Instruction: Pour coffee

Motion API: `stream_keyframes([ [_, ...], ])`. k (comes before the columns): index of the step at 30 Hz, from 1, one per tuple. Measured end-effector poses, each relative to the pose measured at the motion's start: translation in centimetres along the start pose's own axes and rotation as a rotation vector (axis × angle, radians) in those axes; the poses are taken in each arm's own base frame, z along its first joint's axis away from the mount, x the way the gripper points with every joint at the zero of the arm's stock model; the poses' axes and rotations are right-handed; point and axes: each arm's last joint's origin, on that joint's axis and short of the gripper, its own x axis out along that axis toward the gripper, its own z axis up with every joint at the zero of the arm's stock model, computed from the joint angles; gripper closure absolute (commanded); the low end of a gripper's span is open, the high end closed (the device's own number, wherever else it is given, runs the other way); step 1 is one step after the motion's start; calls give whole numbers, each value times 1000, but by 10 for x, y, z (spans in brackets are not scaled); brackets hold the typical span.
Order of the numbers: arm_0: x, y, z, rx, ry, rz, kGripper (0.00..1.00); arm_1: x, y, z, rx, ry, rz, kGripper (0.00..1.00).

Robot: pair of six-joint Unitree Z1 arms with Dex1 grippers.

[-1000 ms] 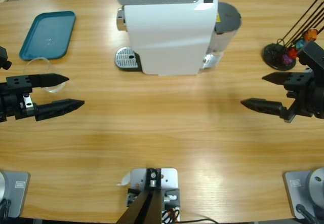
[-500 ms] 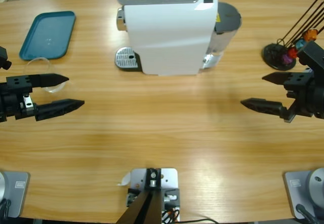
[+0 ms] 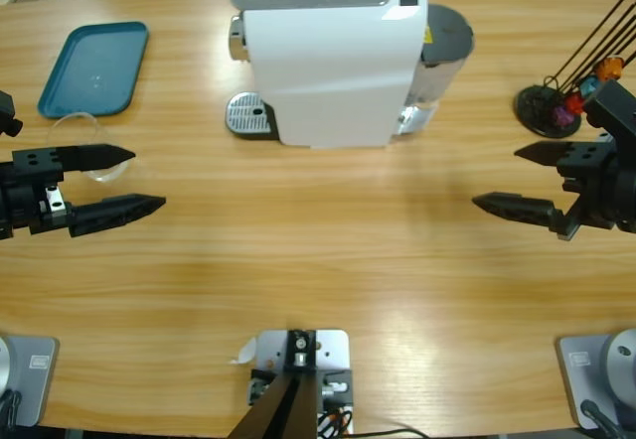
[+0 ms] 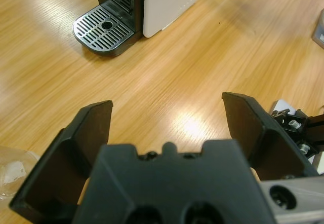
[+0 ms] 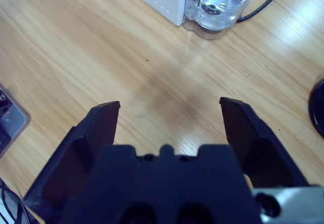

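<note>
Nothing is started: both the left gripper (image 3: pixel 139 177) and right gripper (image 3: pixel 497 177) hang wide and empty, so the glass cup (image 3: pixel 87 157) beside the left one needs grasping and carrying to the coffee machine (image 3: pixel 333 62).

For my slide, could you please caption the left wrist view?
Open left end effector faces the coffee machine's drip tray across bare wooden table.

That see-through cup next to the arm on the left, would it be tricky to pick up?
Probably a little. The clear cup looks thin-walled and light, so it may slide on the smooth wooden table if nudged. If it is glass it could crack under a hard squeeze; the material cannot be told. The left gripper beside it is open and empty.
</note>
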Motion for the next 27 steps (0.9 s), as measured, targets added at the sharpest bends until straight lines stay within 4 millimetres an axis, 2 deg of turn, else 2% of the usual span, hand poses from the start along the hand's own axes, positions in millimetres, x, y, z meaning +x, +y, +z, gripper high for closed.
stream_keyframes([
  [10,0,0,0,1,-4,0,58,0,0,0,0,-1,0,142],
  [13,-7,2,7,-60,-52,17,59,0,0,1,0,-2,0,142],
  [15,-19,6,29,-154,-149,39,51,0,0,1,0,-1,0,142],
  [18,-37,13,75,-292,-278,31,56,0,0,1,0,0,3,142],
  [21,-49,18,115,-374,-328,-131,73,0,0,1,0,0,8,142],
  [24,-36,37,130,-490,-272,-268,115,0,0,1,0,0,8,141],
  [27,-19,52,129,-583,-206,-335,119,0,0,1,0,0,8,142],
])
